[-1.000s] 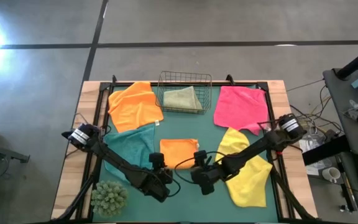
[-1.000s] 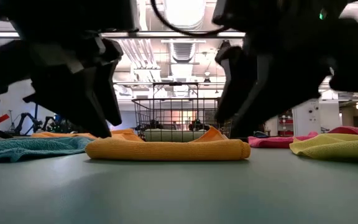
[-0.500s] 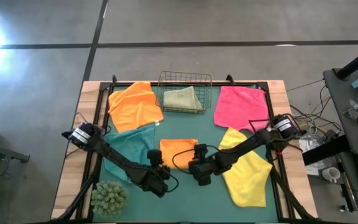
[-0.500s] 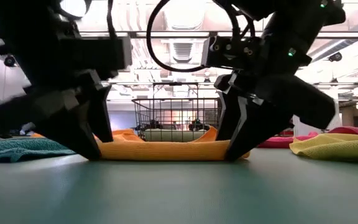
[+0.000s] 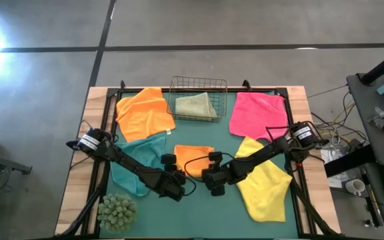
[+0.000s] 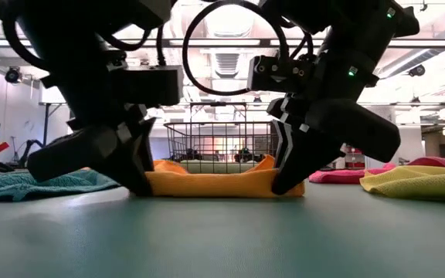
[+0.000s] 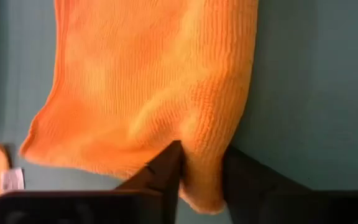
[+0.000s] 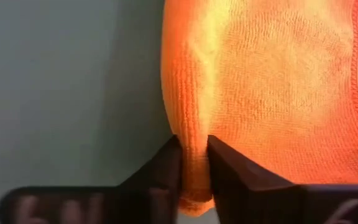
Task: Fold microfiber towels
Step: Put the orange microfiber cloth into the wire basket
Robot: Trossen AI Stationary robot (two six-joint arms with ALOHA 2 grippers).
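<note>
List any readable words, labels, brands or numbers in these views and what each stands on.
None can be read.
White tag at the edge of the other orange towel, left wrist view: too blurred to read.
Folded orange towel pinched by the left claw and right claw: no print visible.

Two dark arms, each reaching in from its own side edge of the table to the middle near the front edge: left gripper low, fingers pinched on cloth; right gripper low beside it, fingers likewise pinched on cloth.
</note>
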